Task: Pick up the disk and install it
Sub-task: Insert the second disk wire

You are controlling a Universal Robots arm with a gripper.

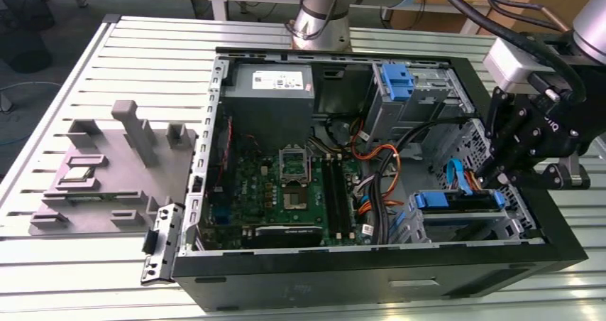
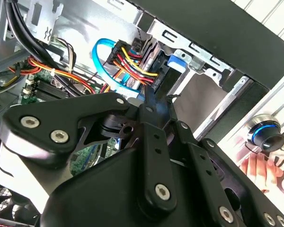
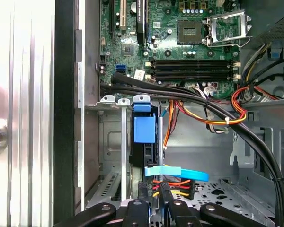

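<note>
Second wrist view puts my fingers (image 2: 154, 101) drawn in narrow, their tips close together with a small gap between them, pressed against the black end of the disk (image 2: 157, 71) where the red, yellow and orange cables (image 2: 128, 64) plug in. I judge I am pressing on or nipping that edge rather than carrying it; a true grip I cannot confirm.

In the first wrist view my gripper (image 3: 160, 201) sits right at the disk (image 3: 144, 142), which stands on edge in its metal bay (image 3: 111, 156), blue frame and tab showing, a light-blue ribbon cable (image 3: 177, 172) crossing just in front of it. Beyond lie the bundled black cables (image 3: 180, 92) and the green board (image 3: 180, 42).

From the exterior view, my gripper (image 1: 492, 179) hangs over the case's (image 1: 379, 278) front corner on the exterior view's right, above the blue-framed disk (image 1: 455, 202) already seated in the bay. The grey tray (image 1: 104, 172) on the slatted table (image 1: 76, 264) stands well apart.

So the picking up looks done, and the disk is in; whether it is fully home and latched, I cannot tell.
</note>
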